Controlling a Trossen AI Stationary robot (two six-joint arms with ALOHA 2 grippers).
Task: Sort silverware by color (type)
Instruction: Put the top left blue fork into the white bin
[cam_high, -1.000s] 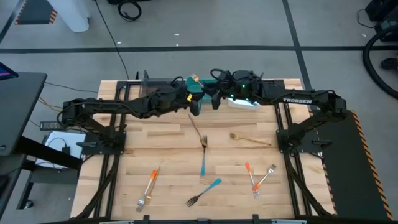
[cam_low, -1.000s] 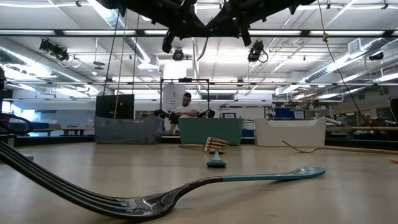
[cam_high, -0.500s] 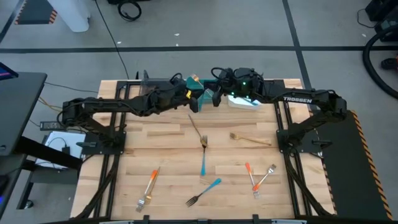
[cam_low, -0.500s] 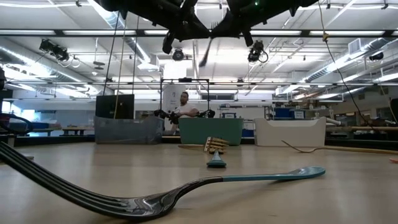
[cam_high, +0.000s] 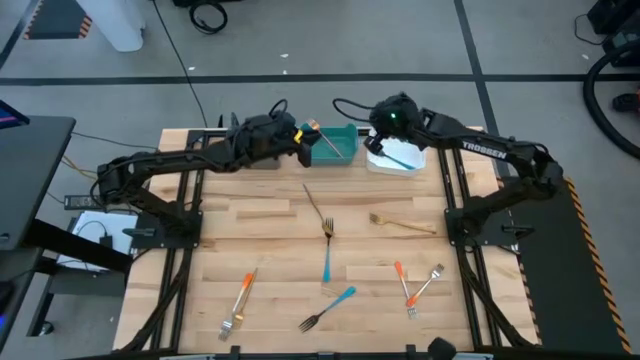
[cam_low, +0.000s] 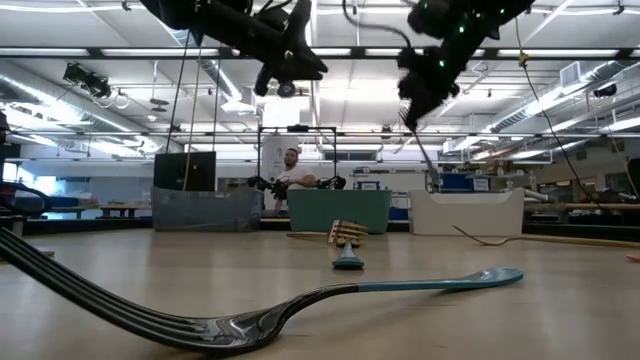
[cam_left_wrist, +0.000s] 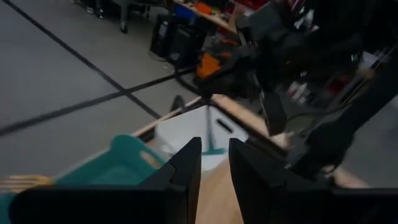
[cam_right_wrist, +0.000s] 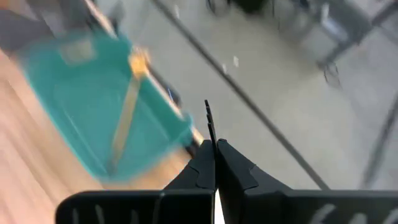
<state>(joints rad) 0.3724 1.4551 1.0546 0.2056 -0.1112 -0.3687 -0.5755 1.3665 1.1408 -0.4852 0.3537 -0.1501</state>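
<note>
Sorting begun, but mostly not done.

Far left on the counter: an orange-handled fork, lying beside a gold one, not sorted yet.

Next, up at the back edge: the left claw, high above the wood, just beside the teal bin. Fingers apart, nothing between them.

In the teal bin: one gold fork, leaning on the rim. Looks sorted.

In the middle of the counter: a dark thin fork, a blue-handled fork with its prongs touching the dark one's end, and another blue fork near the front edge. All three left to do.

Then the right claw, up in the air at the back, near the white bin. Squeezed tight on a slim fork, which sticks out past the fingertips. Hard to tell its colour. Probably about to go into a bin.

In the white bin: one blue-handled piece, so blue likely belongs there.

To the right on the wood: a gold fork on the counter, then an orange fork crossed with a silver fork. Not sorted either.

About two in bins, one in the air, eight left on the counter.
</note>
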